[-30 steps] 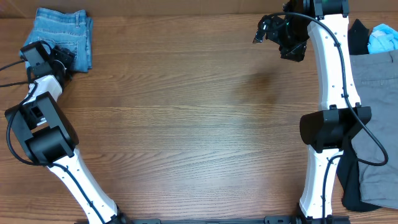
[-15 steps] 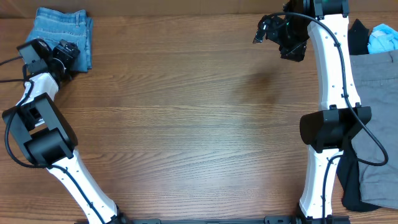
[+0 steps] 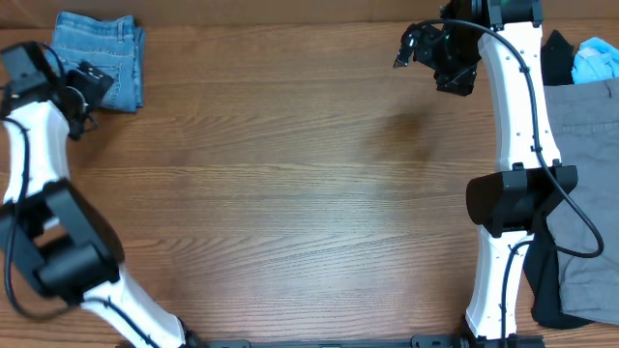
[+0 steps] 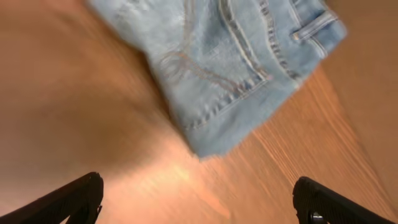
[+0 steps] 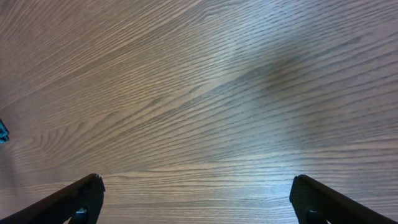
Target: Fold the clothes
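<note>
So the jeans [image 3: 100, 58] sit in a compact folded bundle at the far-left corner of the table [image 3: 290, 193], pocket side up, and the fold looks pretty much done to me. The left gripper [image 3: 85, 85] hangs with its jaws spread wide and nothing in them, over the table's left edge, right by the near side of the bundle. The right gripper [image 3: 404, 53] is wide open and empty too, up over the far side of the table, right of the middle, with only bare wood under it.

My worry is that left arm. If it swings out low, a finger could snag the loose edge and drag the fold open, or nudge the whole bundle off that corner. The left wrist view is blurry, so I can't say how much clearance it has.
</note>
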Controlling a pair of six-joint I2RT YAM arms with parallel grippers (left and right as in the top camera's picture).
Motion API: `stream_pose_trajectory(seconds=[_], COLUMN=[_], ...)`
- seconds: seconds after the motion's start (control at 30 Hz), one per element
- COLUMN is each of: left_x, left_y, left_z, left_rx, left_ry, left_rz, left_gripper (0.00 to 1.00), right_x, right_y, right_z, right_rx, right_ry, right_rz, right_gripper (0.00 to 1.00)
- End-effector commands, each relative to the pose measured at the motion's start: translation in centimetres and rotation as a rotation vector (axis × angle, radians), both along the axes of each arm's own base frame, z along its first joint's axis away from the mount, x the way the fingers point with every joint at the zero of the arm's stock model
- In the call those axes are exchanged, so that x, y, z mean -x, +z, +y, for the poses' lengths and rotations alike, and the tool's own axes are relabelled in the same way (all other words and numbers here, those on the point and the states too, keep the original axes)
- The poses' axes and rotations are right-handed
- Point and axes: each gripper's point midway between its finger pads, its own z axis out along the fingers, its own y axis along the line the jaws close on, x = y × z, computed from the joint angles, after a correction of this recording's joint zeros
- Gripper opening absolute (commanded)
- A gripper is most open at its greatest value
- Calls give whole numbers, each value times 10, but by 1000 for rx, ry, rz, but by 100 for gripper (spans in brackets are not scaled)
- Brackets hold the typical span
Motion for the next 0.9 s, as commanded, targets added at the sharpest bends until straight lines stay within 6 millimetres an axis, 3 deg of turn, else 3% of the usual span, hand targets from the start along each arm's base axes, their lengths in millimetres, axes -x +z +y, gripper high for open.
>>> stream_pose_trajectory(seconds=[0.0, 0.1, 0.2, 0.4, 0.53, 0.63, 0.87], left_x=[29, 63, 103, 156, 194, 227, 292], left_y=[74, 105, 130, 188, 218, 242, 229], left_z=[-4, -22, -43, -121, -162, -206, -241], left_rx=[-82, -71, -50, -41, -17, 33, 110], left_ry=[42, 31, 21, -365, -490, -620, -599], left_rz=[-48, -27, 10, -98, -191, -337, -315], left_gripper=[100, 99, 87, 100, 100, 100, 100], right_x=[0, 0, 0, 0, 0, 0, 0], right_y=[25, 25, 25, 25, 25, 25, 25], right_z=[-2, -2, -2, -2, -2, -2, -2], right_rx=[2, 2, 2, 2, 2, 2, 2], right_ry=[2, 2, 2, 2, 2, 2, 2], right_rz=[-68, -68, -68, -68, -68, -68, -68], right_gripper=[100, 100, 100, 100, 100, 100, 100])
